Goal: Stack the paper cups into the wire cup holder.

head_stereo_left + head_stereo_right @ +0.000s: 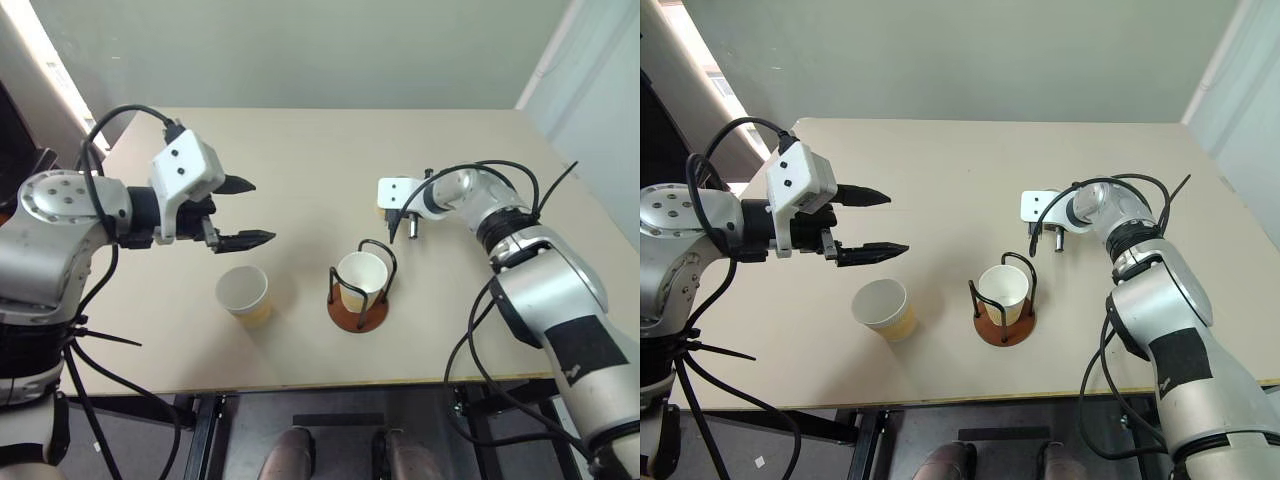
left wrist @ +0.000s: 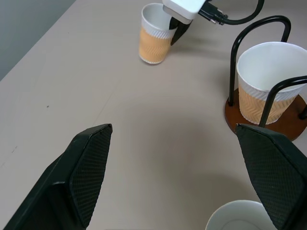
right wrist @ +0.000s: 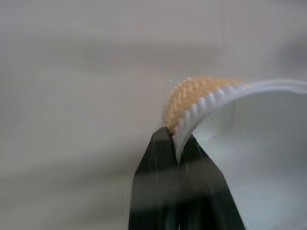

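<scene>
Holder: on counter, one cup inside
Right gripper: fingers pinch far cup rim, beyond holder
Left gripper: fingers spread wide, empty, above loose cup beside holder

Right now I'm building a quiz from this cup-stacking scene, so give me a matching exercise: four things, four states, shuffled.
Things:
1. left gripper
2. right gripper
3. wire cup holder
4. cup nearest the left gripper

States:
A. pinching a cup's rim
B. standing free on the table
C. open, holding nothing
D. one cup inside

Pairs: 1-C, 2-A, 3-D, 4-B
</scene>
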`<action>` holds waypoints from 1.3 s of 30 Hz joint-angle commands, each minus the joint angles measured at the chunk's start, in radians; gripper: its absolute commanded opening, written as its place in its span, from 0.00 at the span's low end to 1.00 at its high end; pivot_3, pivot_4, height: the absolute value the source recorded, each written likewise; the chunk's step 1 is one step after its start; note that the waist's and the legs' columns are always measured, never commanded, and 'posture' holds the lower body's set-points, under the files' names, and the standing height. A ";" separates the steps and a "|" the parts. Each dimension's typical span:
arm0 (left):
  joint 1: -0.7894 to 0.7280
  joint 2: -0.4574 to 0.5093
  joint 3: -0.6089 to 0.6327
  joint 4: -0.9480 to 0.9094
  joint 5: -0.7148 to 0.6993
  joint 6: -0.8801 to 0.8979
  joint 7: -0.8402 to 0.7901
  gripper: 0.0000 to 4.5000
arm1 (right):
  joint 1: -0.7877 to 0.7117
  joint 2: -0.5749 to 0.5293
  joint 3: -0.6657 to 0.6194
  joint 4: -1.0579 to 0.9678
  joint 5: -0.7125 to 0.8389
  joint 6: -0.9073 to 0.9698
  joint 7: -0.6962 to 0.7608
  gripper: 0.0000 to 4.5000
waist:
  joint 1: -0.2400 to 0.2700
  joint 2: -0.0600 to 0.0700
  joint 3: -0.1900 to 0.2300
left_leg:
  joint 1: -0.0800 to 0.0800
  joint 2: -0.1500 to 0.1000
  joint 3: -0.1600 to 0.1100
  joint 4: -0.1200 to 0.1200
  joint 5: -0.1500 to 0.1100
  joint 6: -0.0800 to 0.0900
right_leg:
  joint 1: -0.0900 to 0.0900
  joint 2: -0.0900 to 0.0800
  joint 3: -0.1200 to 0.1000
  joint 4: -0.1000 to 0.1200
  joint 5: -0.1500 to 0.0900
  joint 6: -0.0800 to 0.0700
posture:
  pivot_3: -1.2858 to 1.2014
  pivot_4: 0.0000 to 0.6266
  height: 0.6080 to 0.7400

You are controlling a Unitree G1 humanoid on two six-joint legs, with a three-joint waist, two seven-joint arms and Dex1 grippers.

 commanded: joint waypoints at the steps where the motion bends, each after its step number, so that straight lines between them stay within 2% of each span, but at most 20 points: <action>1: -0.018 0.047 0.030 -0.005 -0.033 -0.044 -0.094 0.98 | -0.104 -0.064 -0.076 -0.056 0.063 -0.065 0.166 0.01 | 0.000 0.000 0.000 | -0.001 0.000 0.000 0.000 0.000 0.000 | -0.001 0.000 0.000 0.000 0.000 0.000 | 0.52 0.24 1.00; 5: -0.036 0.077 0.067 0.030 -0.096 -0.072 -0.206 0.98 | -0.172 -0.169 -0.157 -0.158 0.187 -0.121 0.569 0.01 | 0.005 0.000 0.000 | -0.003 0.000 0.000 -0.001 0.000 0.000 | -0.002 0.000 -0.001 0.000 0.000 0.000 | 0.52 0.24 1.00; 7: -0.038 0.098 0.080 0.044 -0.133 -0.083 -0.279 0.98 | -0.174 -0.236 -0.121 -0.267 0.304 -0.107 0.700 0.01 | 0.005 0.000 0.000 | -0.003 0.000 0.000 -0.001 0.001 -0.003 | -0.001 0.001 -0.001 -0.002 -0.001 -0.001 | 0.52 0.24 1.00; 10: -0.037 0.126 0.077 0.057 -0.169 -0.097 -0.378 0.98 | -0.117 -0.424 0.086 -0.629 0.639 0.050 0.729 0.01 | 0.004 0.000 0.000 | -0.003 0.000 -0.001 -0.001 0.000 -0.004 | 0.000 0.002 -0.001 -0.003 -0.001 -0.002 | 0.52 0.24 1.00; 12: -0.027 0.139 0.077 0.052 -0.199 -0.093 -0.435 0.98 | -0.093 -0.528 0.175 -0.836 0.819 0.153 0.729 0.01 | 0.005 0.000 0.000 | -0.004 0.000 -0.001 -0.001 0.000 -0.003 | 0.001 0.002 0.000 -0.003 -0.001 -0.002 | 0.52 0.24 1.00; 16: -0.018 0.147 0.046 0.049 -0.193 -0.106 -0.481 0.98 | -0.071 -0.628 0.262 -1.057 0.982 0.236 0.729 0.01 | -0.007 0.000 0.000 | -0.001 0.000 0.000 -0.001 0.002 -0.003 | 0.003 0.002 0.002 -0.004 -0.004 0.000 | 0.52 0.24 1.00; 19: -0.024 0.147 0.035 0.061 -0.183 -0.113 -0.490 0.98 | -0.065 -0.641 0.283 -1.113 1.016 0.246 0.729 0.01 | -0.015 0.000 0.000 | 0.002 0.003 0.000 -0.002 0.002 -0.003 | 0.002 0.003 0.002 -0.002 -0.011 -0.008 | 0.52 0.24 1.00; 22: -0.029 0.150 0.030 0.070 -0.177 -0.120 -0.491 0.98 | -0.059 -0.623 0.296 -1.134 1.002 0.236 0.729 0.01 | -0.015 0.000 0.000 | 0.005 0.003 0.000 -0.002 -0.001 0.008 | 0.002 0.003 0.001 0.005 -0.011 -0.009 | 0.52 0.24 1.00; 28: -0.030 0.157 0.042 0.081 -0.162 -0.129 -0.475 0.98 | -0.034 -0.581 0.317 -1.153 0.948 0.201 0.729 0.01 | -0.018 0.000 0.000 | 0.011 0.003 0.000 -0.001 0.003 0.009 | 0.003 0.002 0.002 0.014 -0.011 -0.014 | 0.52 0.24 1.00; 39: 0.026 0.176 0.091 0.069 -0.167 -0.122 -0.442 0.98 | 0.006 -0.501 0.307 -1.184 0.865 0.190 0.729 0.01 | -0.019 0.000 0.000 | 0.011 0.003 0.001 -0.002 0.004 0.009 | 0.004 0.002 0.002 0.013 -0.011 -0.016 | 0.52 0.24 1.00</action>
